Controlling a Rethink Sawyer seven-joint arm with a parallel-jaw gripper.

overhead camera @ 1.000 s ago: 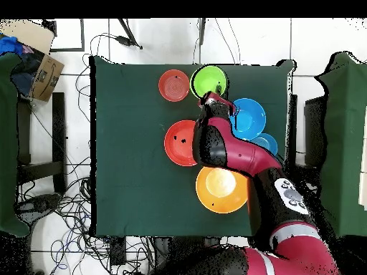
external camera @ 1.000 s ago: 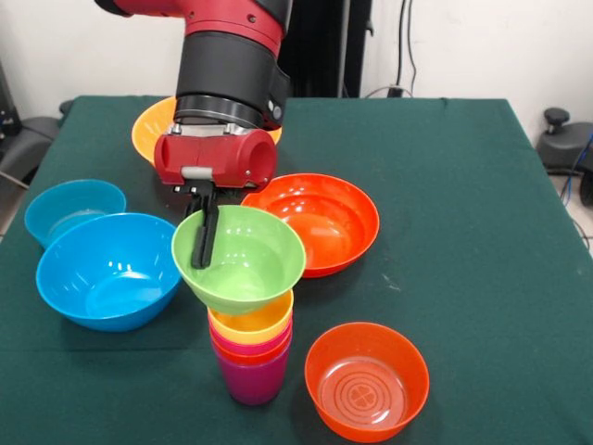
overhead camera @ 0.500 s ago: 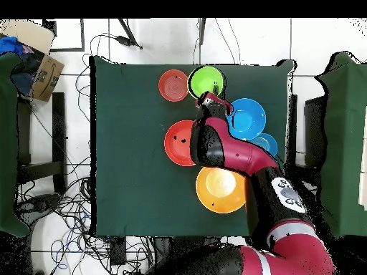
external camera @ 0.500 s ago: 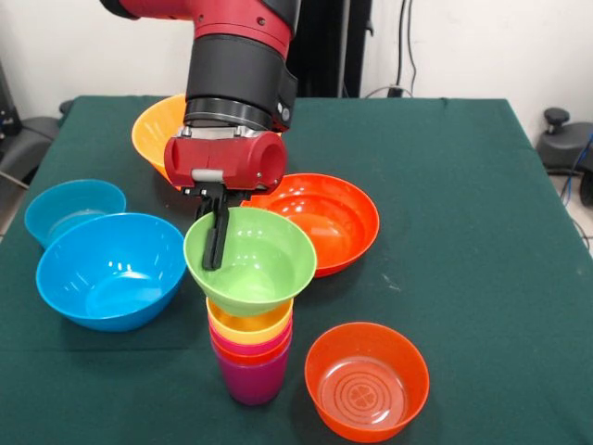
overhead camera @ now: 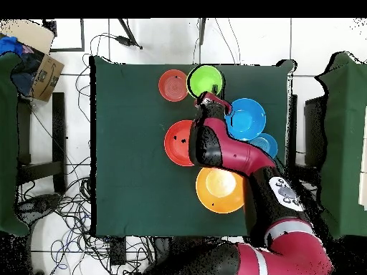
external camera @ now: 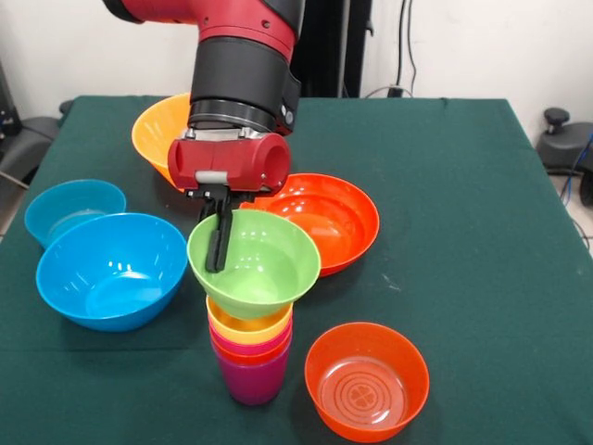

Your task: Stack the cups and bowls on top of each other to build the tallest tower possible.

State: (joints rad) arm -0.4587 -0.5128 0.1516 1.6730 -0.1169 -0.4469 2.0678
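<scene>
**Green bowl held over the cup stack**

I see the tower (external camera: 250, 357) near the front edge of the tabletop (external camera: 463, 232): a purple cup at the base with crimson, orange and yellow rims nested above it. The small green bowl (external camera: 254, 260) sits right over the yellow rim, tilted a little, and I cannot tell whether it rests on the cups or hangs just above them. My end effector (external camera: 220, 243) is clamped on the bowl's rim at the side nearer the blue bowls, with one dark finger (external camera: 221, 243) running down the inside wall.

Just beside the tower stands the small translucent orange bowl (external camera: 367, 380). The wide red-orange bowl (external camera: 326, 219) lies behind the green one. The large blue bowl (external camera: 110, 270) sits to the other side, with the small blue bowl (external camera: 72, 209) touching or nearly touching it. The large orange-yellow bowl (external camera: 157, 130) is farthest back, partly hidden by the arm (external camera: 243, 69).
</scene>
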